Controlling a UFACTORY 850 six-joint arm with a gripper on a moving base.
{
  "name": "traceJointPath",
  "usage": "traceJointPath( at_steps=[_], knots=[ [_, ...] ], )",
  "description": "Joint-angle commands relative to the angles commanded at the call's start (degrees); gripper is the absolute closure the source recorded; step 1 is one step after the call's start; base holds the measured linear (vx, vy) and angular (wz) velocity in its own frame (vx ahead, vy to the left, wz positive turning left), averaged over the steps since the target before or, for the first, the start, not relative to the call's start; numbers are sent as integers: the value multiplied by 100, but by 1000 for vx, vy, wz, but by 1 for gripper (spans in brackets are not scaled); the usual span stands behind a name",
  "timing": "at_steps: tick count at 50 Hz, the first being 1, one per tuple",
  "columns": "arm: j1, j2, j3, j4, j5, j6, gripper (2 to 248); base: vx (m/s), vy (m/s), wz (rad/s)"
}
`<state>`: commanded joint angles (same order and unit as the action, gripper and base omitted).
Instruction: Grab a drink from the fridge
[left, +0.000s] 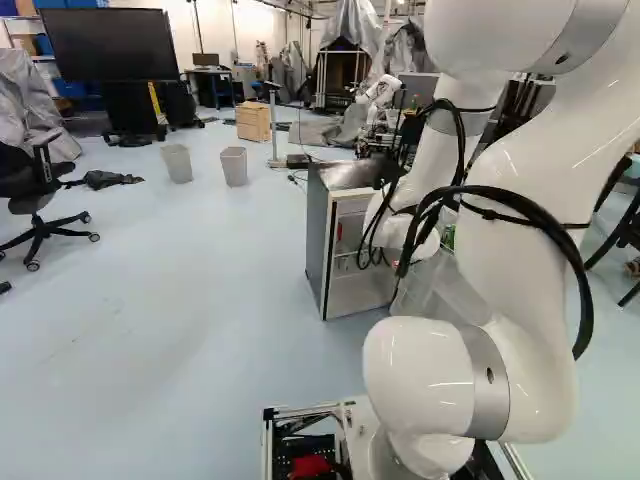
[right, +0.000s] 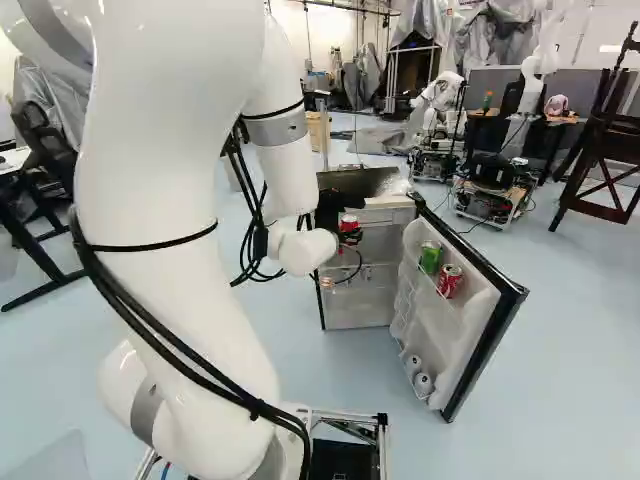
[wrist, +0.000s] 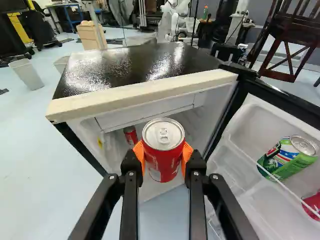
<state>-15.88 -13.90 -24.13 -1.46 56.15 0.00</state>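
In the right base view my gripper (right: 350, 236) is at the open front of the small fridge (right: 362, 300), holding a red can (right: 348, 221). The wrist view shows the gripper (wrist: 163, 153) shut on this red can (wrist: 163, 162), an orange pad on each side, the silver lid uppermost. Beyond it, inside the fridge (wrist: 142, 96), stands a second red can (wrist: 130, 135). The open door's shelf holds a green can (right: 430, 257) and another red can (right: 449, 281). Two pale round things (right: 423, 384) sit low in the door.
The fridge door (right: 485, 330) stands swung open on the right. Farther off are two grey bins (left: 234, 166), a wooden box (left: 253, 122), an office chair (left: 38, 200), another robot (right: 440, 110) and a dark wooden frame (right: 603, 150).
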Motion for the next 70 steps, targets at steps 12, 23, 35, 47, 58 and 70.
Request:
traceJointPath(
  at_steps=[12,23,35,47,58,70],
  knots=[
    [0,222,55,0,-207,0,156,0,0,0],
    [6,402,76,0,-397,0,156,0,0,0],
    [19,558,53,0,-604,0,156,0,0,0],
    [39,683,-4,0,-811,0,156,0,0,0],
    [62,766,-90,0,-1001,0,156,0,0,0],
    [89,833,-207,0,-1208,0,156,0,0,0]
  ],
)
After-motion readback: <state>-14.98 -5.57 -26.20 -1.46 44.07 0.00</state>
